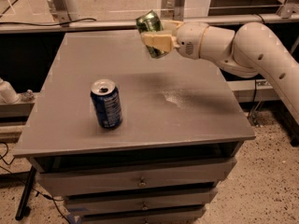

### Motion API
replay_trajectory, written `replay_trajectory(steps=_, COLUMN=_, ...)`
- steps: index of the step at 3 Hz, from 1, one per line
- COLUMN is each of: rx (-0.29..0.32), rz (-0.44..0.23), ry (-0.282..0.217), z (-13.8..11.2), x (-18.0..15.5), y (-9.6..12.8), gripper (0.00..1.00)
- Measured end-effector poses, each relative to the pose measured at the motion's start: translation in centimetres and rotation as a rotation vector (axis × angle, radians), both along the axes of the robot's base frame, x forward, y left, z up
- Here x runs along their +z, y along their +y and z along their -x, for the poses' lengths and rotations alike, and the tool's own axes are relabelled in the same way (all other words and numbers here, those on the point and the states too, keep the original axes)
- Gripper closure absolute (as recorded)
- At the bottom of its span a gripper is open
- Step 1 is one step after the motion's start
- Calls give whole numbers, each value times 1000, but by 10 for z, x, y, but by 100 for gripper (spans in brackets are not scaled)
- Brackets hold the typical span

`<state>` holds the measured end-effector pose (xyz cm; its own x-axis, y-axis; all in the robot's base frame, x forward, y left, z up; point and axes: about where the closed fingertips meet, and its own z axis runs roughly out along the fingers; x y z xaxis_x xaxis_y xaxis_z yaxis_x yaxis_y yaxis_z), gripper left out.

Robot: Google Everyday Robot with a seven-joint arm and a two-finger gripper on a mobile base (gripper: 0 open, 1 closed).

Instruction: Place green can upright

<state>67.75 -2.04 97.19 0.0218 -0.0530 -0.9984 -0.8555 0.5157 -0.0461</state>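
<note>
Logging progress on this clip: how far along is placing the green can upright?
Done: the gripper has the green can grasped, clear of the table. In hand: the can hangs tilted over the table's far edge. Left: lower it, stand it upright on the surface and release. The blue can stands near the front left.

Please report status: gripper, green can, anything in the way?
Gripper shut on green can, in air over far side of table. Can tilted, not placed yet. Blue can upright at front left, well apart.
</note>
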Motion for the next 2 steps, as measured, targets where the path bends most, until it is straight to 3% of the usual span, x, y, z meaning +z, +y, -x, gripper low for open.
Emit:
replay_trajectory(steps=1, rx=21, rz=-61, ry=-34, z=5, x=-6, y=-29, gripper=100)
replay_trajectory(steps=2, rx=41, rz=-101, ry=-37, z=14, x=-22, y=-51, gripper=100)
